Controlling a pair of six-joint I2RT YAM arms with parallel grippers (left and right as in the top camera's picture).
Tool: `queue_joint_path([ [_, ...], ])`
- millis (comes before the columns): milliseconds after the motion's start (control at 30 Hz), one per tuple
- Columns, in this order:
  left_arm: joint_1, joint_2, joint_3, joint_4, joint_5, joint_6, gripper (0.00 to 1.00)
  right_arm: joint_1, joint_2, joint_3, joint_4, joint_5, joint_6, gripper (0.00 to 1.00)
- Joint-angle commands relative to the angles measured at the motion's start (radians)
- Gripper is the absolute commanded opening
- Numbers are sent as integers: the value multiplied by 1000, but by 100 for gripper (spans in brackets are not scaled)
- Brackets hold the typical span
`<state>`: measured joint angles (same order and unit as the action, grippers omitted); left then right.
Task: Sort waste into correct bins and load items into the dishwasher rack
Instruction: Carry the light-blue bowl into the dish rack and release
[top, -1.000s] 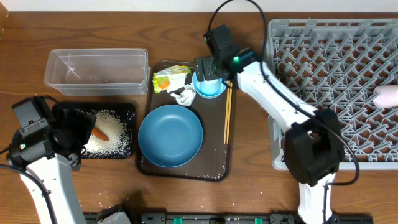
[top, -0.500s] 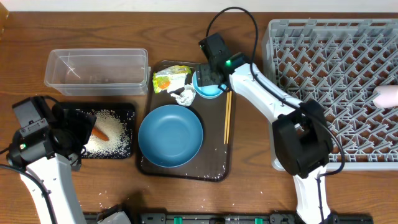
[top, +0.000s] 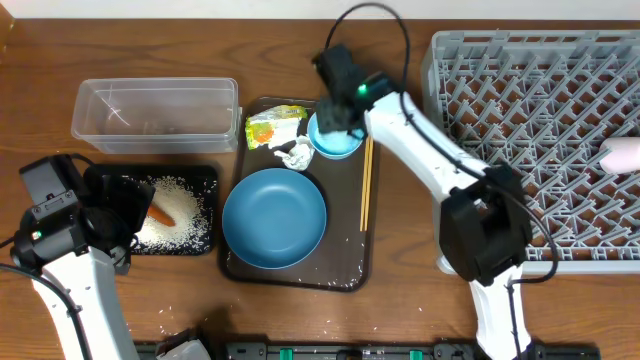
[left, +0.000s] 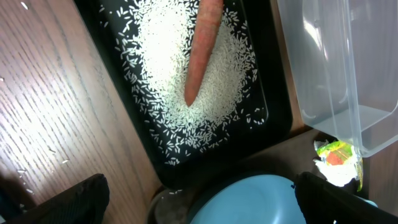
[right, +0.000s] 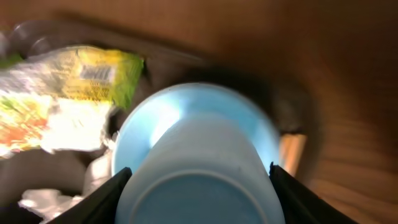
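Note:
The small light-blue bowl (top: 336, 138) sits at the back of the brown serving tray (top: 345, 270). My right gripper (top: 337, 120) is shut on a pale cup over it. In the right wrist view the cup (right: 199, 180) fills my right gripper (right: 199, 169), with a finger against each side. Wrapper (top: 273, 127) and tissue (top: 296, 154) lie left of the bowl, chopsticks (top: 366, 190) to its right. The dark-blue plate (top: 274, 217) is in front. My left gripper (top: 128, 212) hangs open over the black tray (top: 205, 175), which holds rice (top: 185, 205) and the carrot (top: 161, 214).
The clear tub (top: 155, 108) stands behind the black tray. The grey rack (top: 530, 60) fills the right side, with a white cup (top: 622, 155) at its right edge. Loose rice grains lie on the table by the left arm.
The right gripper's fingers have closed in on the pale cup's sides. The left arm has not moved.

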<state>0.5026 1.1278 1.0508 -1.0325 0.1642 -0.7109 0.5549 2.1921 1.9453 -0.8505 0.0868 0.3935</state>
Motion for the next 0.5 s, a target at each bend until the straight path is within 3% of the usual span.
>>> queue_joint_path([
  [0, 4, 2, 20, -3, -16, -9, 97, -56, -120, 166, -79, 63, -29, 49],
  [200, 4, 2, 20, -3, -17, -9, 97, -199, -264, 376, -309, 221, -79, 51],
  [367, 4, 2, 20, -3, -16, -9, 97, -441, -372, 392, -466, 299, -113, 49],
  [467, 4, 2, 20, -3, -16, -9, 97, -595, -381, 390, -544, 282, -87, 43],
])
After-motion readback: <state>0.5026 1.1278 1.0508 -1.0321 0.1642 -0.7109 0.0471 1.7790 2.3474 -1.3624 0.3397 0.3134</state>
